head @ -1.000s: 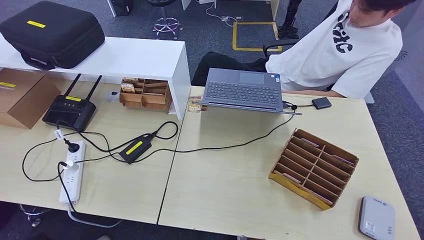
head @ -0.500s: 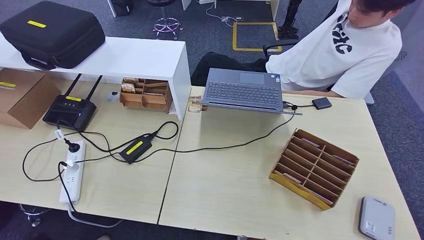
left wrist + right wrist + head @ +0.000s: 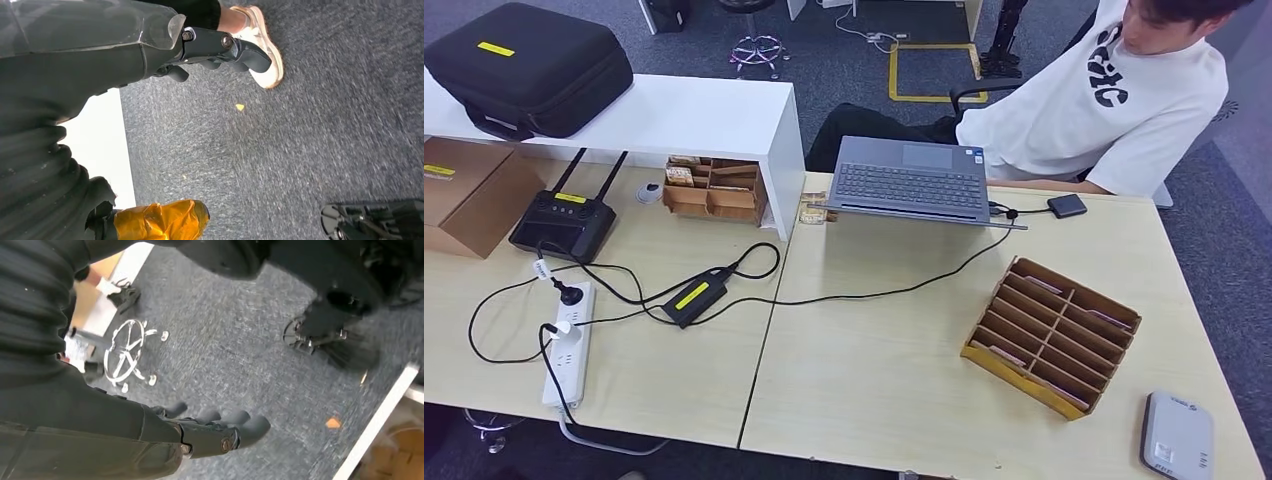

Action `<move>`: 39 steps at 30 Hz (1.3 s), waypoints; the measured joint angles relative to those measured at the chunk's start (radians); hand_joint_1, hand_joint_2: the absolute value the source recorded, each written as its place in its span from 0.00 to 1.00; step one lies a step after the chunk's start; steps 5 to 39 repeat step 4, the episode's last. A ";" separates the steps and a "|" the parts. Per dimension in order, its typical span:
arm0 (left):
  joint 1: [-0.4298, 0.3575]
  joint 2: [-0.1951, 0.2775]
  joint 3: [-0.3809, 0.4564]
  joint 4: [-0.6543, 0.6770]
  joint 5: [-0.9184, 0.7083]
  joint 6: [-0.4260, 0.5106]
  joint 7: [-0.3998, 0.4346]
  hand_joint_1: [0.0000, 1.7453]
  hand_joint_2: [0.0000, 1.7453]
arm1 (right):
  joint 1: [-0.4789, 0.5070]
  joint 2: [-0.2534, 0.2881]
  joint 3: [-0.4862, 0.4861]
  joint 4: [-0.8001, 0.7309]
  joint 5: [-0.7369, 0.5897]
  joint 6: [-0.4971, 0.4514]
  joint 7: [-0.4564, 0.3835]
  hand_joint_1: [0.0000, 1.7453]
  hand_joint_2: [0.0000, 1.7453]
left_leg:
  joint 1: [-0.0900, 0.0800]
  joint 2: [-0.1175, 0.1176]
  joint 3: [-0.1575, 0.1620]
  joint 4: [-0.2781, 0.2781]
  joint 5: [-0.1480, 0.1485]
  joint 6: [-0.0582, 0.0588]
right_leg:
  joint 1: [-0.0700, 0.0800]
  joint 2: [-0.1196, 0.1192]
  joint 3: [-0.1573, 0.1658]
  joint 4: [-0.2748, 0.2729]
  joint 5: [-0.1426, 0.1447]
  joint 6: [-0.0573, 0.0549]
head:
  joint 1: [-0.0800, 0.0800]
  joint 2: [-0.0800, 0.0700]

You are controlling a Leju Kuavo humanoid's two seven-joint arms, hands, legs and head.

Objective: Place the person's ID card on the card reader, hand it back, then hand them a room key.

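Grey card reader: flat rounded pad lying on the wooden desk, at its near right corner.
Cardboard organiser: just beside the card reader, towards the laptop; slim cards, probably room keys, lie in several slots.
ID card: not to be seen on the desk; I cannot tell where the person keeps it.
Handling: a card like this is likely light, stiff and slick, so best pinched by its edges or a free corner rather than pressed flat.
Left hand: hanging over grey carpet, fingers loosely curled, holding nothing.
Right hand: also hanging over carpet, fingers lightly curled side by side, holding nothing.
Laptop: at the far desk edge from the card reader, facing the seated person.
Change: desk, person and objects match the earlier frames; nothing has moved.
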 joint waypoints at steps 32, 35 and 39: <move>0.000 -0.001 0.000 0.000 0.004 0.008 0.004 0.00 1.00 | -0.013 -0.002 -0.020 -0.001 -0.017 -0.248 0.007 0.00 1.00 | 0.000 0.001 0.000 0.000 0.000 0.000 | 0.000 0.001 0.000 0.000 0.000 0.000 | 0.001 0.000; 0.000 -0.001 0.000 0.000 0.004 0.008 0.004 0.00 1.00 | -0.013 -0.002 -0.020 -0.001 -0.017 -0.248 0.007 0.00 1.00 | 0.000 0.001 0.000 0.000 0.000 0.000 | 0.000 0.001 0.000 0.000 0.000 0.000 | 0.001 0.000; 0.000 -0.001 0.000 0.000 0.004 0.008 0.004 0.00 1.00 | -0.013 -0.002 -0.020 -0.001 -0.017 -0.248 0.007 0.00 1.00 | 0.000 0.001 0.000 0.000 0.000 0.000 | 0.000 0.001 0.000 0.000 0.000 0.000 | 0.001 0.000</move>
